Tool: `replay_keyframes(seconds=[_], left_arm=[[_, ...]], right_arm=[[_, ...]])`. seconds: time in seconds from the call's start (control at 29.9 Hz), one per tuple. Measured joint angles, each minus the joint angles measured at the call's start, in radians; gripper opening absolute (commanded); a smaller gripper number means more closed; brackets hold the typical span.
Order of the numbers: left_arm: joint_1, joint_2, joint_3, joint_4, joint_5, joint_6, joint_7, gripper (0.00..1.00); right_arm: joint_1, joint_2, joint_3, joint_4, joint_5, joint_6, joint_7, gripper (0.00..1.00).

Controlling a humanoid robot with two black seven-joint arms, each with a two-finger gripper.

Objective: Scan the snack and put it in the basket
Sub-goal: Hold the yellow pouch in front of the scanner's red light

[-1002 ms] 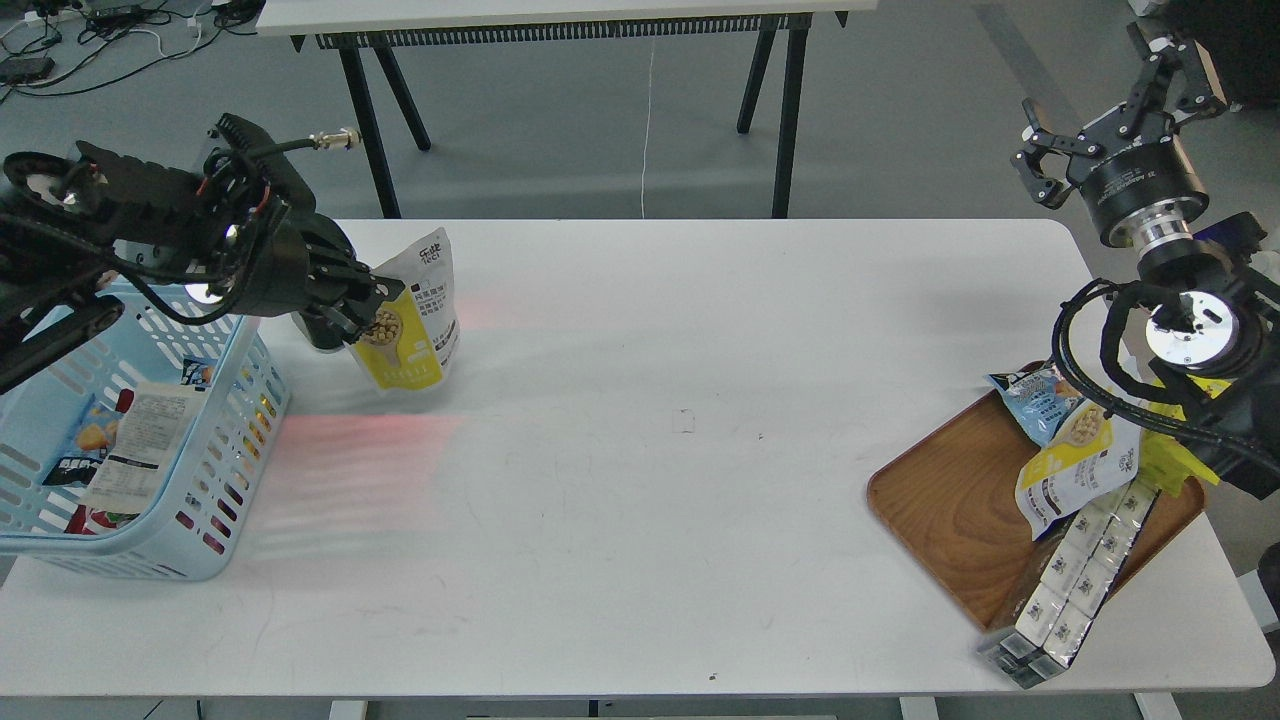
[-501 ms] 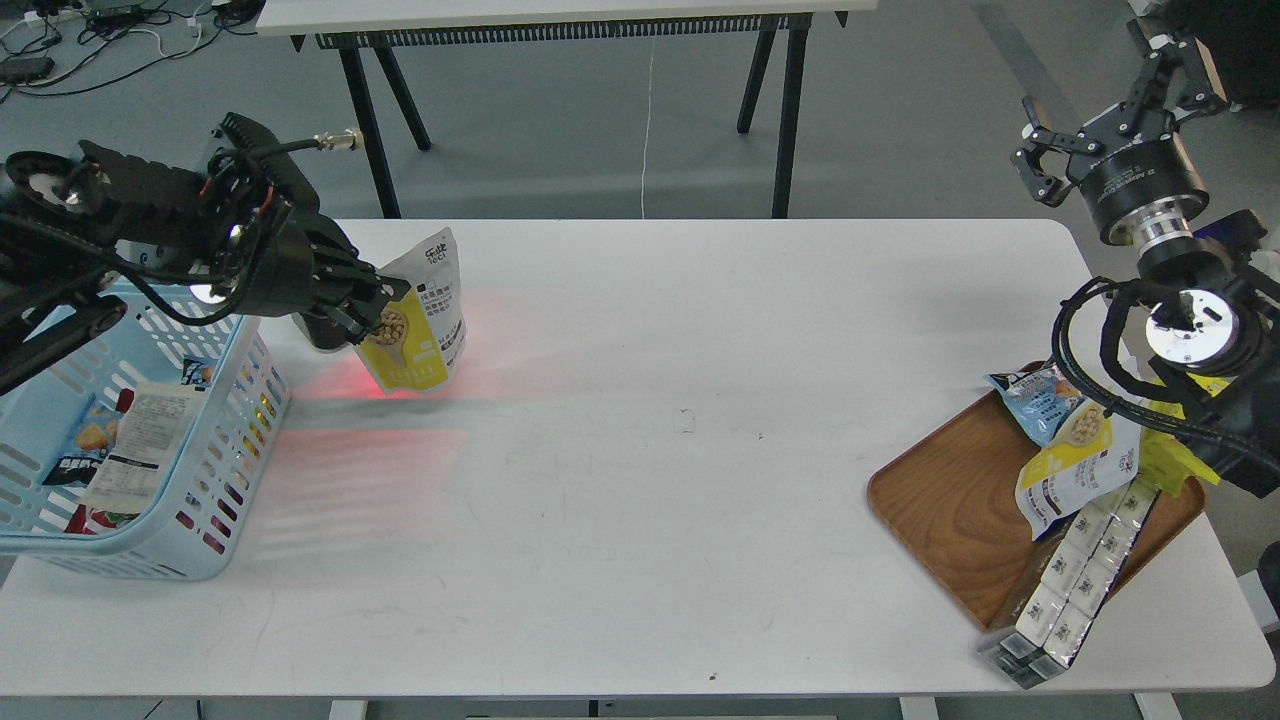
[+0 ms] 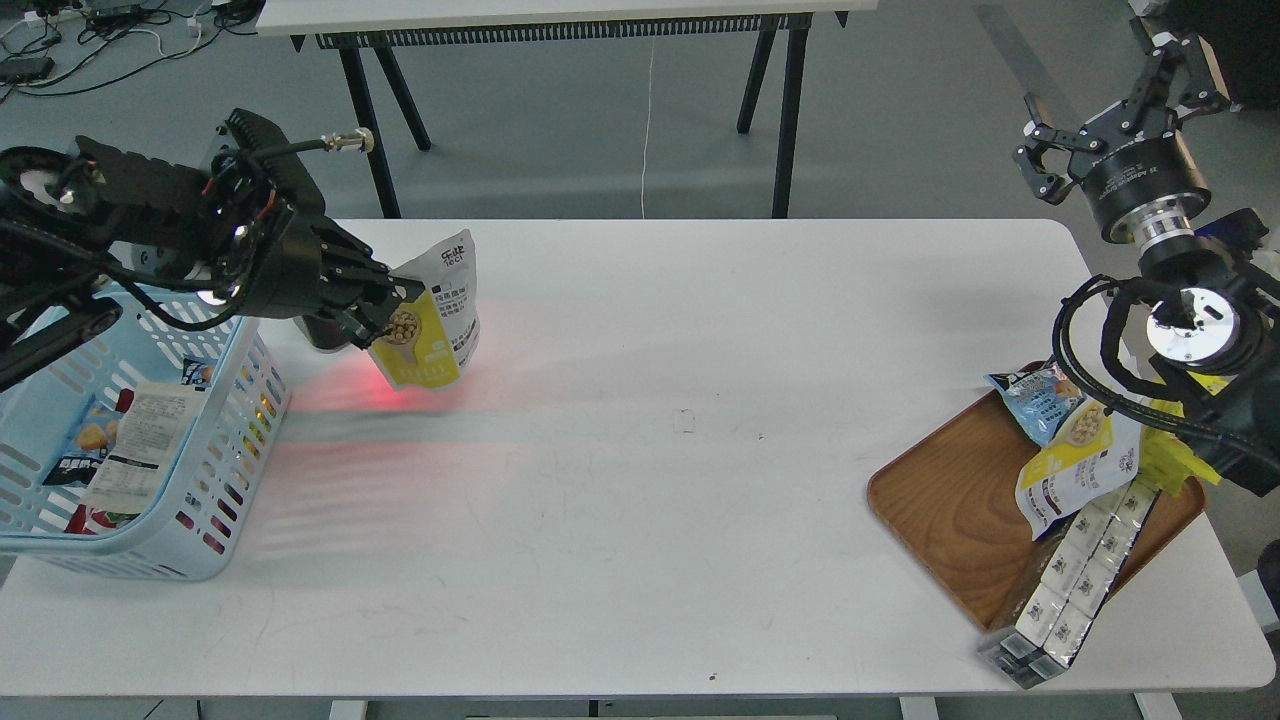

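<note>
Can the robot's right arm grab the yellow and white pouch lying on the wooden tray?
Probably yes. That pouch lies on top of the pile on the tray, with nothing covering it. The right gripper is open, empty and raised beyond the table's far right corner, so it would first have to come back to the tray.

- A lab or test room: grey floor (image 3: 560,130), loose cables (image 3: 60,40) in a corner.
- Bare white surface (image 3: 640,480); a trestle bench (image 3: 560,20) behind.
</note>
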Motion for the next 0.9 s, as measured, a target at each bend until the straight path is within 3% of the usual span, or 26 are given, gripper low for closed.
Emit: replay_keyframes(seconds=[0.9], left_arm=[[-0.049,-0.013,0.011,0.004,0.000,0.000,0.000,0.00]], right_arm=[[0.000,0.003,0.003,-0.001,0.000,0.000,0.000,0.99]])
